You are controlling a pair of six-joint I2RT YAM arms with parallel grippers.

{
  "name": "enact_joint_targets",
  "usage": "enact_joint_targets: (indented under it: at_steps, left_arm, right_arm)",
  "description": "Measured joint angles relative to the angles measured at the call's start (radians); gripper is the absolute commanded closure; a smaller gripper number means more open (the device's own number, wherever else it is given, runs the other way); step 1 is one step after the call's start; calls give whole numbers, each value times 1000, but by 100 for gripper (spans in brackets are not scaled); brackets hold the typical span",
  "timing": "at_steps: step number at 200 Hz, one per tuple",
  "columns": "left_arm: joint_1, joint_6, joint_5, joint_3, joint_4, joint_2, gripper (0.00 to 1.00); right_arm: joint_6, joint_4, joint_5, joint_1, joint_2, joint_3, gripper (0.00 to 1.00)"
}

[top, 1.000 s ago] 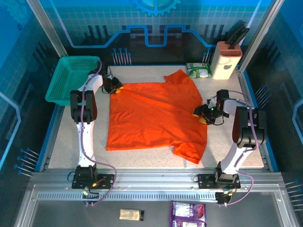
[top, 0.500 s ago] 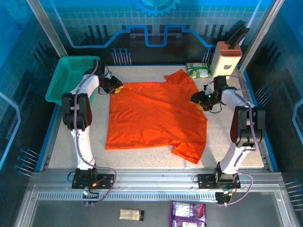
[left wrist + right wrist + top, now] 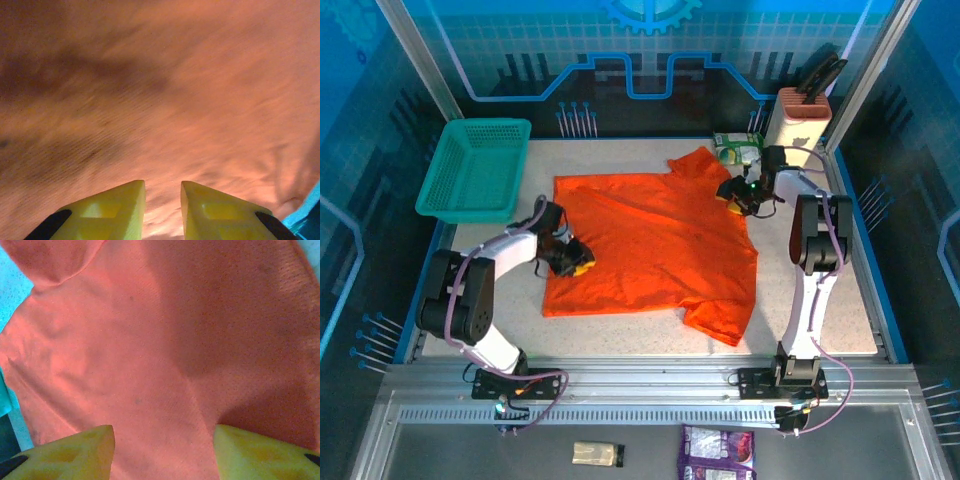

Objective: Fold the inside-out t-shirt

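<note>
A t-shirt (image 3: 655,245) lies spread flat on the middle of the table (image 3: 840,310). A basket (image 3: 475,170) sits at the far left corner, apart from it. A packet (image 3: 738,147) and a knife block (image 3: 795,125) stand at the far right, behind the shirt. The left gripper (image 3: 582,266) is over its near-left part, the right gripper (image 3: 728,192) at its far-right edge.

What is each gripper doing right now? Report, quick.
Left gripper: jaws slightly apart over the t-shirt, holding nothing.
Right gripper: half open over the t-shirt, holding nothing.

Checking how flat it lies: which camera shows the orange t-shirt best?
Top external: the whole t-shirt lies spread out, both sleeves visible. Left wrist gives a blurred close-up of cloth; right wrist a sharper patch with edges on both sides.
</note>
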Motion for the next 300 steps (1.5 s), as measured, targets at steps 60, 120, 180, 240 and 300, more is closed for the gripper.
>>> enact_joint_targets:
  at_steps: [60,120,180,240,300]
  left_arm:
    - [1,-32,-8,-130,100,-60,75]
    - [1,-32,-55,-119,50,-137,74]
    - [66,-29,-120,-65,-46,-345,73]
    - [162,-33,-108,-134,-69,-455,72]
    - [172,-32,-82,-178,-79,-525,71]
  right_arm:
    - [53,39,-12,-6,26,2,45]
    - [55,48,-25,-9,-3,-29,45]
    - [27,3,-23,-6,-306,-195,45]
    - [-3,-54,36,77,-637,-494,45]
    - [54,-133,133,245,-950,-793,45]
